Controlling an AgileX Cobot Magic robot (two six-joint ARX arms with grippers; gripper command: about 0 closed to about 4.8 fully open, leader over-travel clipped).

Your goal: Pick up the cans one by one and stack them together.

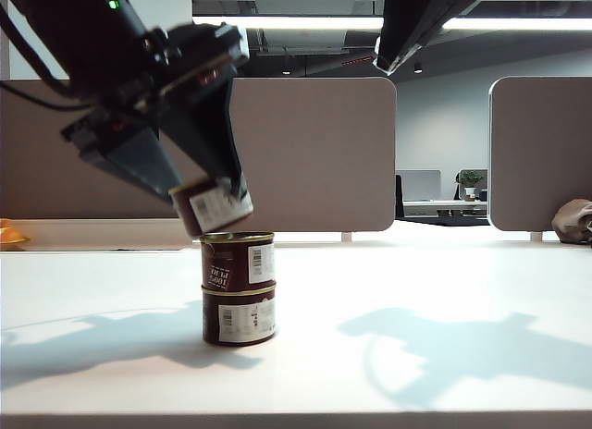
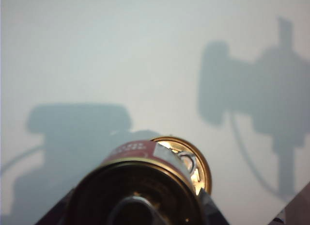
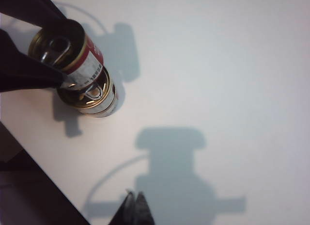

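Cans: I see two stacked (image 1: 239, 287) on the table (image 1: 416, 290); my left gripper (image 1: 208, 196), angled downward, clamps the third can (image 1: 213, 207) tilted just above them. My right gripper (image 3: 135, 205) hangs high, jaws together.

A smooth white tabletop (image 1: 416, 290) carried soft grey shadows under long bright ceiling light strips (image 1: 305, 22). Behind it stood rounded-corner beige partition panels (image 1: 314, 156), one more at the right edge (image 1: 541, 152). Through the gap between them showed an office desk with a monitor (image 1: 419, 184) and a small green potted plant (image 1: 470, 179) against a grey wall.
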